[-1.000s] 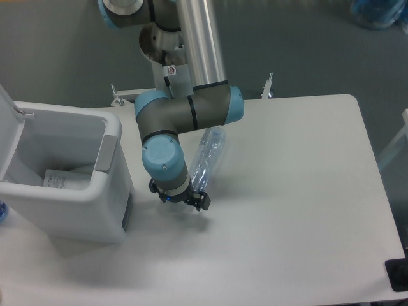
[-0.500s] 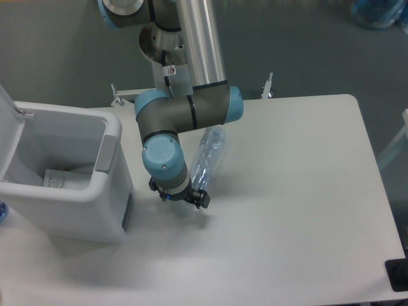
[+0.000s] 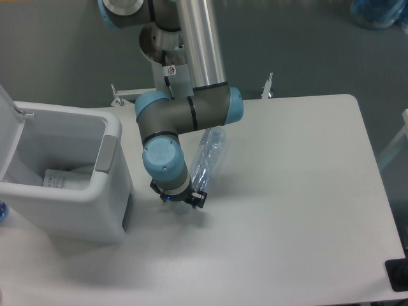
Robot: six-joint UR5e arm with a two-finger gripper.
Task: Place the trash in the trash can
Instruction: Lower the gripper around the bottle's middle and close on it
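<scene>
The clear bluish bottle lies on the white table, slanting from upper right to lower left, and its lower end runs under my wrist. My gripper points straight down over that lower end. Only the black outer parts of its fingers show past the wrist, still spread wide, so it looks open around the bottle's end. The white pouch with black labels lies inside the white trash can at the left, whose lid stands open.
A grey tab sits on the can's right rim, close to my wrist. A blue object lies on the floor at the top right. A black item is at the table's lower right corner.
The right finger part has drawn in slightly to the left. The arm, the bottle and the can have not visibly moved.
</scene>
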